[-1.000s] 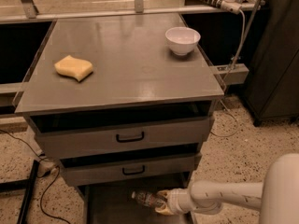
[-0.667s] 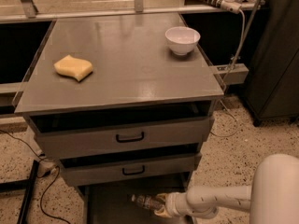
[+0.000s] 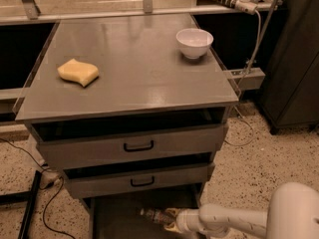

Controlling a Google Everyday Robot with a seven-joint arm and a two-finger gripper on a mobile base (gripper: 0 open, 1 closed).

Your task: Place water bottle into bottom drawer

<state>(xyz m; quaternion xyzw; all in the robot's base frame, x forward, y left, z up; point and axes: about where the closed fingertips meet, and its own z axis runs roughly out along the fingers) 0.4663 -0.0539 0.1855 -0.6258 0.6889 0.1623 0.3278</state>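
The water bottle [image 3: 153,216], small and clear with a pale label, lies almost level over the bottom drawer [image 3: 114,218], a wide grey flat-floored tray pulled out under the cabinet at the bottom of the camera view. My gripper [image 3: 167,220] reaches in from the lower right on a white arm and is shut on the bottle's right end. The bottle points left. Whether the bottle touches the drawer floor I cannot tell.
A grey cabinet top [image 3: 134,68] carries a yellow sponge [image 3: 78,72] at left and a white bowl [image 3: 194,42] at back right. Two drawer fronts with black handles [image 3: 138,147] stick out above the tray. Cables [image 3: 30,183] lie on the speckled floor at left.
My arm has drawn lower in the view, carrying the bottle lower over the bottom drawer. The sponge and bowl have not moved.
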